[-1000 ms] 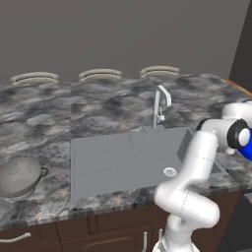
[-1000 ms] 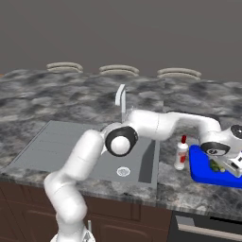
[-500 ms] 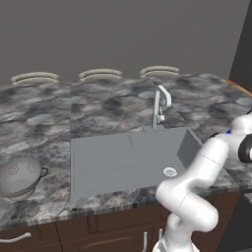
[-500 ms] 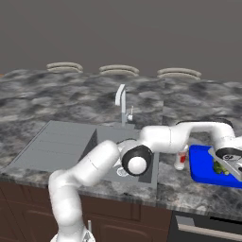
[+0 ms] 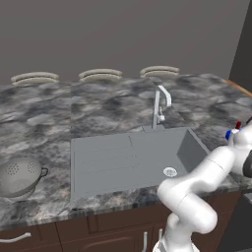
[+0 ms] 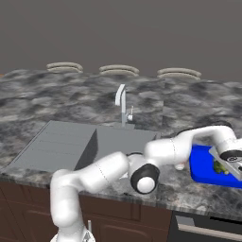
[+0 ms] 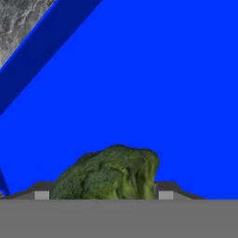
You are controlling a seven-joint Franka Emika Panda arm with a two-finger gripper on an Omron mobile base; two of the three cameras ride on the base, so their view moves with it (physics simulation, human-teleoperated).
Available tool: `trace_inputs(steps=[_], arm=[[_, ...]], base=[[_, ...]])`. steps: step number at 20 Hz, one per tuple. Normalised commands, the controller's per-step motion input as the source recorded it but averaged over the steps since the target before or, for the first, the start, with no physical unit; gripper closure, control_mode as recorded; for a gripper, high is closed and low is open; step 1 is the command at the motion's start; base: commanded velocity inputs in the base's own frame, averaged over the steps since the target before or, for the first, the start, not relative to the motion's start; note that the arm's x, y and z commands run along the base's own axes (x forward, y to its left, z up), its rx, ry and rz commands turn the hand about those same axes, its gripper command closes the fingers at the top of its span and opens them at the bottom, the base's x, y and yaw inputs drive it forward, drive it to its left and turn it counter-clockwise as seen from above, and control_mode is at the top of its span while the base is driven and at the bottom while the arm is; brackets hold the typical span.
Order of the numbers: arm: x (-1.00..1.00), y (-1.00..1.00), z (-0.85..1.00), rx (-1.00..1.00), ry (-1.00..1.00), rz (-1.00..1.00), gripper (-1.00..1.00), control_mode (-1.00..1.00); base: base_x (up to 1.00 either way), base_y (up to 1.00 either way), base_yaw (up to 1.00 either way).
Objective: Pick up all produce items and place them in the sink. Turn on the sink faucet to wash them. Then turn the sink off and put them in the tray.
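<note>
I see the broccoli (image 7: 111, 173) clamped between my gripper's (image 7: 100, 195) fingers, low in the hand view. Bare blue tray (image 7: 153, 79) floor lies above it, its rim upper left beside the counter (image 7: 18, 21).

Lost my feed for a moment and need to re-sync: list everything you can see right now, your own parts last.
broccoli: one, green, between the gripper's fingers over the tray
tray: one, bright blue, on the counter right of the sink
sink: one, matte grey, set in the counter
faucet: one, silver, behind the basin
colander: one, grey, on the counter left of the sink
counter: one, grey marbled stone
gripper: one, shut on the broccoli above the tray
</note>
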Motion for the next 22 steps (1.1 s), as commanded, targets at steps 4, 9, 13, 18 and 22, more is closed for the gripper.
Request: trace_inputs(steps=[4, 9, 13, 18, 22], arm=[[0.15, 0.0, -0.11, 0.0, 0.01, 0.0, -1.0, -1.0], [0.14, 0.0, -0.02, 0.0, 0.0, 0.0, -1.0, -1.0], [0.01, -0.01, 0.09, -0.01, 0.0, -0.04, -1.0, -1.0], [0.0, -0.09, 0.53, -0.02, 0.0, -0.06, -1.0, -1.0], [-0.09, -0.11, 0.76, -0.03, 0.0, -0.07, -1.0, -1.0]], base=[[0.0, 0.0, 0.0], [0.0, 0.0, 0.0], [0.0, 0.0, 0.0], [0.0, 0.0, 0.0], [0.0, 0.0, 0.0]])
